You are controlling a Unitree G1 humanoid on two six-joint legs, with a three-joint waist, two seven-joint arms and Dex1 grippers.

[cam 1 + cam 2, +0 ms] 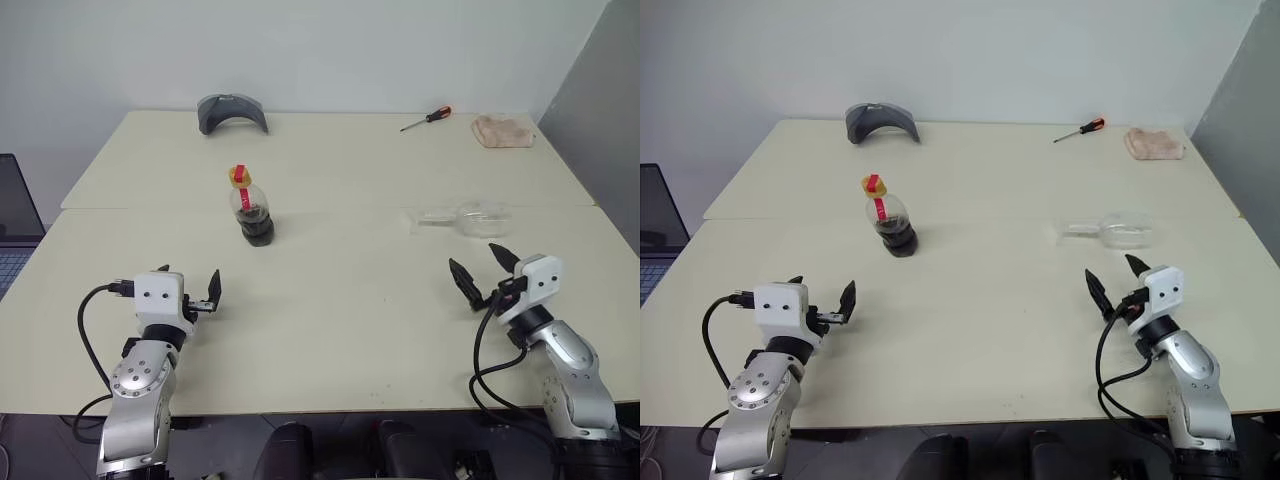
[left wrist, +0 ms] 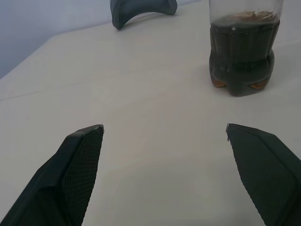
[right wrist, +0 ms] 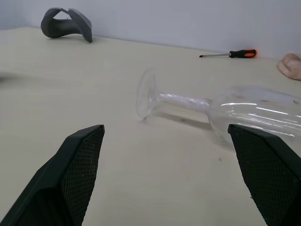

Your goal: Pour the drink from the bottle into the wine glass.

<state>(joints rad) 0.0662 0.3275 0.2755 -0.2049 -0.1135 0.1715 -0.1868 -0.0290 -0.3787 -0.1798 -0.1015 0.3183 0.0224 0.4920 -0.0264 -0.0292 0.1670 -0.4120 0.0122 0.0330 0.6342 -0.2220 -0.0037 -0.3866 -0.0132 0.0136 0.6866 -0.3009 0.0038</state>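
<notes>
Table (image 1: pixel 330 300), upright bottle (image 1: pixel 252 212), toppled wine glass (image 1: pixel 465 215)

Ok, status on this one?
Both grippers, left and right, open, empty. Bottle upright, capped. Wine glass lying on its side. Nothing blocking.

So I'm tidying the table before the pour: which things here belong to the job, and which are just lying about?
For the job:
- bottle, upright, yellow cap on, holding the dark drink
- wine glass, lying on its side
- left gripper and right gripper, both open, empty

Lying about:
- screwdriver
- grey curved piece
- pinkish cloth
</notes>
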